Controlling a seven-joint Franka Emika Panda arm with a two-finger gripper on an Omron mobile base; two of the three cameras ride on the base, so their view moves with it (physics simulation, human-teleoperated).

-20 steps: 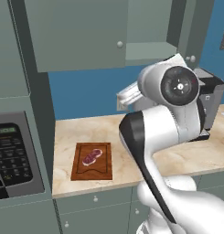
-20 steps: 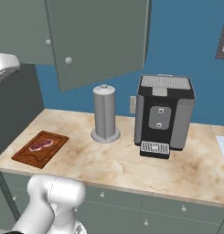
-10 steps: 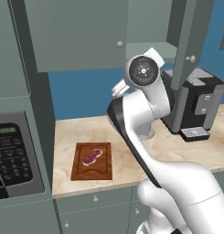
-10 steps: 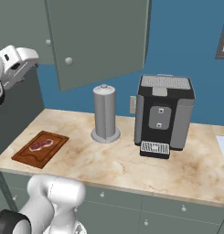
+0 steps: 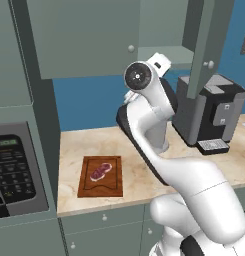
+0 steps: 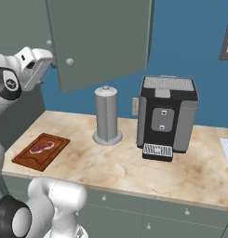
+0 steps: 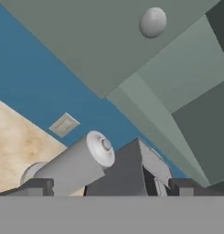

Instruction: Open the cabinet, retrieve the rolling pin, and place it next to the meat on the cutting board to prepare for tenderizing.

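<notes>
The gripper (image 7: 109, 185) stands wide and empty in front of the cabinet (image 5: 84, 35), whose right door (image 5: 206, 45) hangs open. The rolling pin is not visible, presumably on the shelf at about one o'clock. It is likely stiff, light and prone to roll, so take its middle; the meat (image 5: 101, 171) lies on the cutting board (image 5: 100, 187).
</notes>
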